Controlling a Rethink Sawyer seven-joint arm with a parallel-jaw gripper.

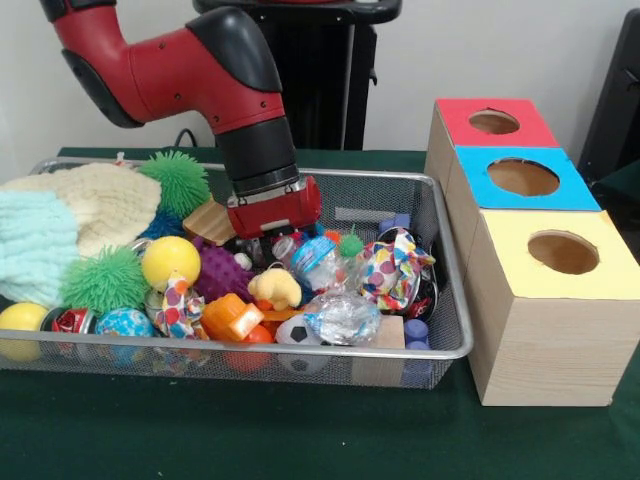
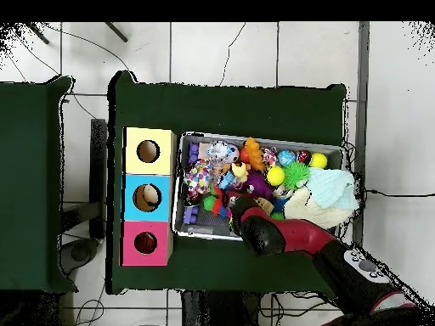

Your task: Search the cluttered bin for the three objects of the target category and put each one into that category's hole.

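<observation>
Overhead view shows the three-hole box at 9 o'clock of the bin [image 2: 340,153]: yellow hole [image 2: 148,151] looks empty, blue hole [image 2: 150,197] has something pale inside, red hole [image 2: 146,243] has something dark reddish inside. Neither item can be identified. Judgement: at least two deposits appear to have been made, though into which category is not determinable, and the target category itself is not shown by the pictures.

Front view: all three holes read as empty from this angle, so contents rest below the rims.

Bin remains heavily loaded. Front view, centre: a purple spiky ball [image 1: 222,272], a yellow rubber duck [image 1: 275,288], an orange block [image 1: 232,317], a crinkled clear wrapper [image 1: 342,319]. At 9 o'clock of these: a yellow ball [image 1: 170,260], green spiky balls [image 1: 105,281], and knitted cloths [image 1: 90,205] heaped at the bin's end.

Gripper [image 1: 268,240] is down in the clutter at bin centre, just above the purple spiky ball and duck. Its fingers are buried among the toys; whether they stand wide, narrow or hold anything cannot be told.

Judgement: searching is in progress; at least one item is likely left to find.
</observation>
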